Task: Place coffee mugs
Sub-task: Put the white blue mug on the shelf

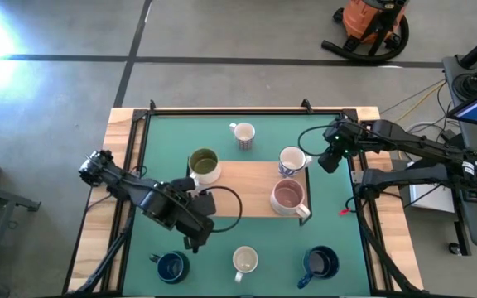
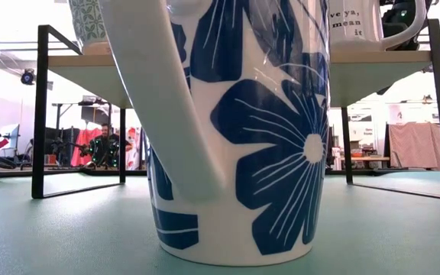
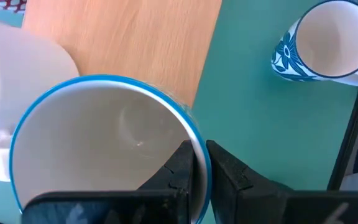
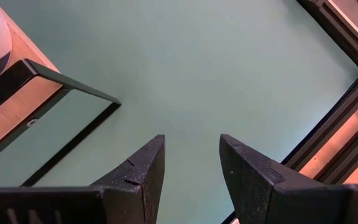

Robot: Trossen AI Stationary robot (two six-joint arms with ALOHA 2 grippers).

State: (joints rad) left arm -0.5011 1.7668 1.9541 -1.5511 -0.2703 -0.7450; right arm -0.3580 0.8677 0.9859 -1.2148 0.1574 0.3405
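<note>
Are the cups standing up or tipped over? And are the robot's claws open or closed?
Blue-rimmed mug: empty, held by its rim.
Left gripper: jaws shut on the blue-rimmed mug.
Right gripper: jaws open, empty.
Olive-green mug: upright on the wooden shelf.
Pinkish mug: upright on the shelf.
Striped mug: upright on the green mat.
Left navy mug: upright on the mat.
Right navy mug: upright on the mat.

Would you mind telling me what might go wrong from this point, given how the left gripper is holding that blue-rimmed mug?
1. The left gripper pinches only the rim of the blue-rimmed mug, so the mug could perhaps tilt or slip.
2. The olive-green mug on the wooden shelf sits right beside it and might get bumped.
3. The right gripper is open over the green mat, holding nothing.
</note>
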